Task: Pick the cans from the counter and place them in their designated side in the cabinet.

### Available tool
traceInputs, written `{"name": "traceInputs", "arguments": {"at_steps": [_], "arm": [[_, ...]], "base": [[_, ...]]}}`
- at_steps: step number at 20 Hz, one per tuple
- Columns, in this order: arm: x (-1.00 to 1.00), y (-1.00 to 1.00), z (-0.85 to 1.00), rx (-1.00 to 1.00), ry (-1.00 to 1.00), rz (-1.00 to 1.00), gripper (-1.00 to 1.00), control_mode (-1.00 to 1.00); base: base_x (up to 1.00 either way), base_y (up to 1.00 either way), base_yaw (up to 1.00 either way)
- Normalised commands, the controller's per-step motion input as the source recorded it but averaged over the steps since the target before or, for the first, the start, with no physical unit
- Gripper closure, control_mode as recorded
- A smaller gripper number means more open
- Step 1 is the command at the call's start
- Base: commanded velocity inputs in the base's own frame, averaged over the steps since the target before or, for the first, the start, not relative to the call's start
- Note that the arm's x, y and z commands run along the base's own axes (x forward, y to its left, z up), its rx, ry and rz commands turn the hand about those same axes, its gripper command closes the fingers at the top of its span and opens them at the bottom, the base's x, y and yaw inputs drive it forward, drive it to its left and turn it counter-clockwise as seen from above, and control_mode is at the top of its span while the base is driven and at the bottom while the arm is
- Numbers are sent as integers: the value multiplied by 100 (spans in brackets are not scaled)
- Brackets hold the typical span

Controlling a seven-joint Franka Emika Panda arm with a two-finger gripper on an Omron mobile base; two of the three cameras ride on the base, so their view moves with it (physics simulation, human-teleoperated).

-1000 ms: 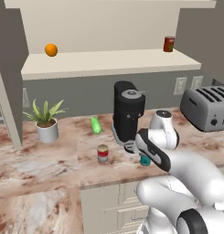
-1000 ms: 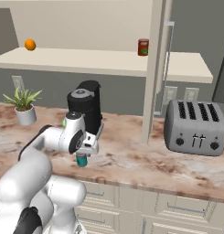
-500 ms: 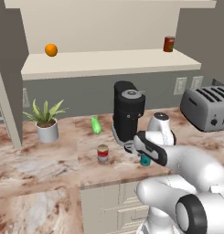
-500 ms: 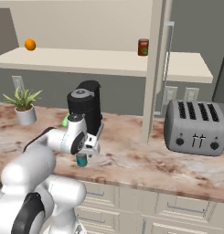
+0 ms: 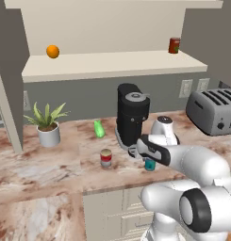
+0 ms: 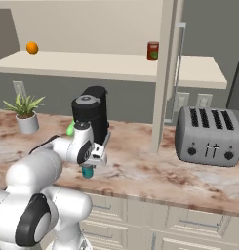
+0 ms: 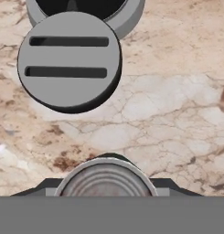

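Teal can [image 5: 149,164] directly under end effector [image 5: 148,159] — between its fingers.

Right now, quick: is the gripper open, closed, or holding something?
Gripper: down around the small teal-blue cylindrical can on the marbled counter; whether its fingers are closed on it cannot be told.

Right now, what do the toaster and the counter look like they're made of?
Toaster: probably brushed metal, with an even grey, slightly shiny body and dark slots and knobs. Counter: looks like polished marble or similar stone, brown and white veining with fine cracks; in a render it may be only a texture.
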Motion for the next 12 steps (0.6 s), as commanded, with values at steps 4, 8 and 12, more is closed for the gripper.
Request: {"name": "traceInputs", "arguments": {"at_steps": [4,8,12], "arm": [[-5,0,-3,0,0,0,100,-100],[-15,0,18,0,-2,0,100,-100],[-21,-5,44,0,-6,0,100,-100]], "base": [[0,0,0],[0,0,0],[0,0,0]]}}
